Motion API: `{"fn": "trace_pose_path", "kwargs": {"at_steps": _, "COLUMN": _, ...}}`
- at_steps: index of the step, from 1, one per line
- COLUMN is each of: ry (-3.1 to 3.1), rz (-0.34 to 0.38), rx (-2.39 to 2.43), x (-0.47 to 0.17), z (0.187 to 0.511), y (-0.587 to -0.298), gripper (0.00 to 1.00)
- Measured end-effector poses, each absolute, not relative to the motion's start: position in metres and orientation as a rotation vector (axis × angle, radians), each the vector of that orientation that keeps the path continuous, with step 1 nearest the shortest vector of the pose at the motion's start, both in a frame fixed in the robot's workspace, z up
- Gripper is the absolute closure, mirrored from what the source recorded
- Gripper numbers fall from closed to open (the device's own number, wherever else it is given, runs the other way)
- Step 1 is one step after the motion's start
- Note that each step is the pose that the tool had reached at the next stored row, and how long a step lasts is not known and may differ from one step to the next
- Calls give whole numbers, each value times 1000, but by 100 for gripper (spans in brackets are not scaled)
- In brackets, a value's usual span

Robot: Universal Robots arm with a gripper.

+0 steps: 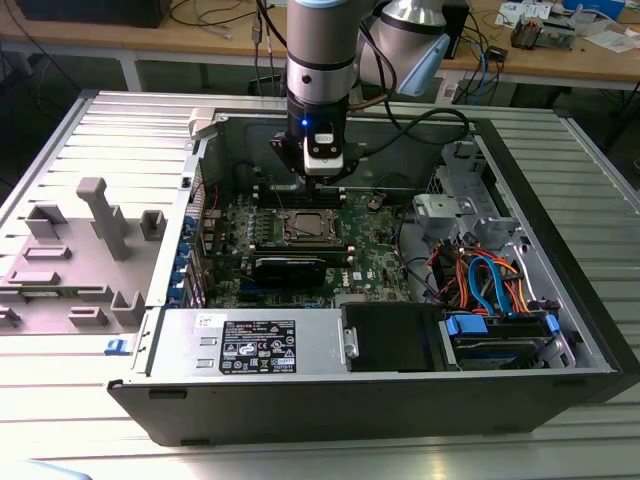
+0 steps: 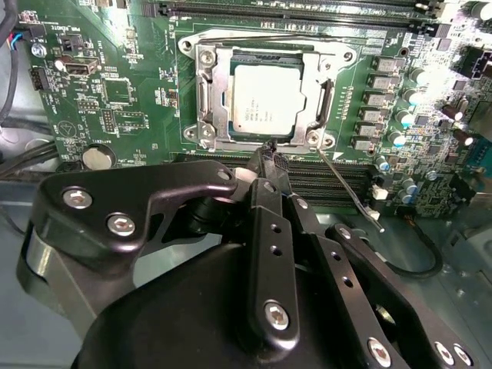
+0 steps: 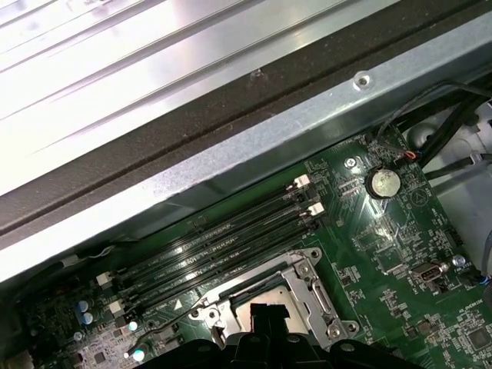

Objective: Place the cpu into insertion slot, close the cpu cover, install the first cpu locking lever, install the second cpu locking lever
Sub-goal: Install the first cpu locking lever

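The cpu (image 2: 267,100), a dull silver square, lies in the insertion slot (image 2: 201,132) on the green board. The cpu cover (image 2: 209,88), a silver frame, lies down flat around it. One thin wire locking lever (image 2: 350,184) sticks out slantwise from a socket corner over the black memory slots. Another lever (image 2: 261,37) runs along the opposite edge of the socket. My gripper (image 2: 269,157) has its black fingers together, shut on nothing, tips just above the socket edge beside the loose lever's root. From outside, the gripper (image 1: 318,180) hangs over the socket (image 1: 305,226).
The open computer case's wall (image 3: 254,146) runs close beside the long black memory slots (image 3: 223,242). A coin cell (image 3: 382,183) sits on the board. Drive bays and a cable bundle (image 1: 485,280) fill the case toward the exterior view's right. A grey fixture (image 1: 95,240) stands at the exterior view's left.
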State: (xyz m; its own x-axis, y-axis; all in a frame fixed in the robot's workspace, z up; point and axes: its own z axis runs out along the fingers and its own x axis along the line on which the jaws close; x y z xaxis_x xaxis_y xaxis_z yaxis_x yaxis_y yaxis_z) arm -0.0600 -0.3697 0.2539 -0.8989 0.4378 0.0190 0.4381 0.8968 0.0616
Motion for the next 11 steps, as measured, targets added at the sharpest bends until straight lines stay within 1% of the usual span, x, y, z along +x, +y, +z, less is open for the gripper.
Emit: {"fn": "trace_pose_path", "kwargs": {"at_steps": 11, "ry": -3058, "rz": -113, "rx": -680, "x": -60, "z": 254, "y": -370, "gripper": 89}}
